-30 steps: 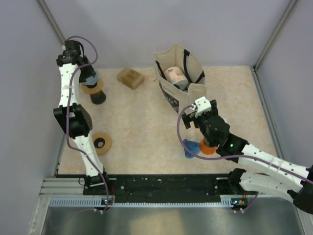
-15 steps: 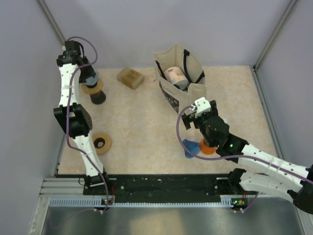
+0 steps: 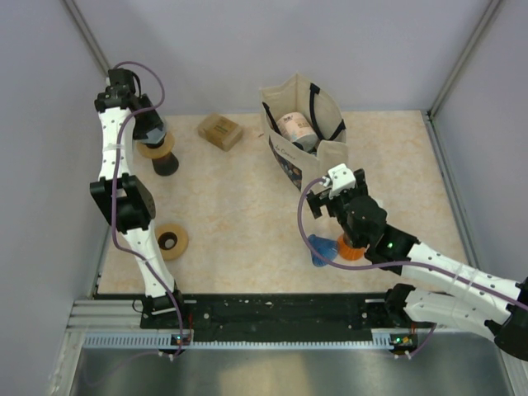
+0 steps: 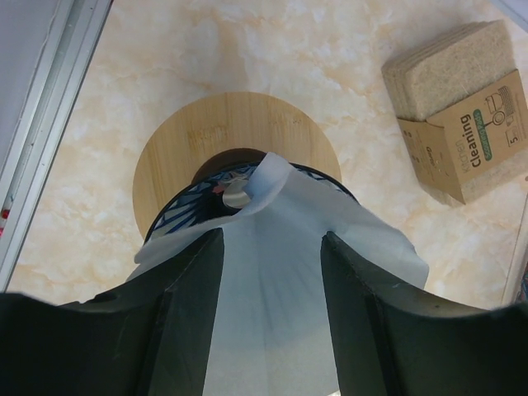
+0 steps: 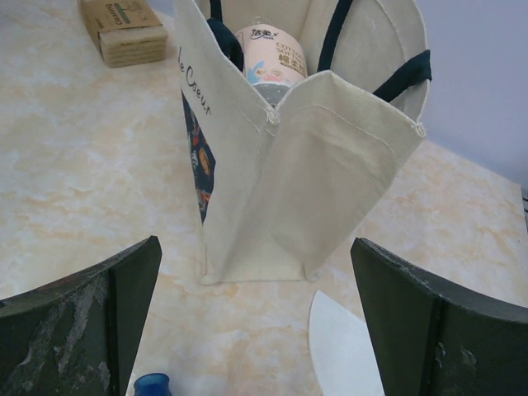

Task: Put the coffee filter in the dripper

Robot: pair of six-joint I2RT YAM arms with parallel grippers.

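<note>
The white paper coffee filter point(image 4: 280, 206) sits as a cone in the dripper point(image 4: 190, 144), a wooden ring round a dark wire basket on a black stand point(image 3: 166, 163) at the far left. My left gripper point(image 4: 272, 238) hovers right over it, open, its two dark fingers point(image 4: 186, 297) apart above the paper, which spreads wider than the gap. In the top view the left gripper point(image 3: 152, 130) covers only the back part of the dripper point(image 3: 157, 149). My right gripper point(image 5: 254, 247) is wide open and empty, facing the tote bag.
A canvas tote bag point(image 3: 305, 132) with a paper roll inside stands at the back middle. A box of cleaning sponges point(image 3: 220, 130) lies left of it. A second wooden ring point(image 3: 172, 240) sits front left. Blue point(image 3: 320, 249) and orange point(image 3: 353, 247) items and a loose white filter point(image 5: 346, 346) lie under the right arm.
</note>
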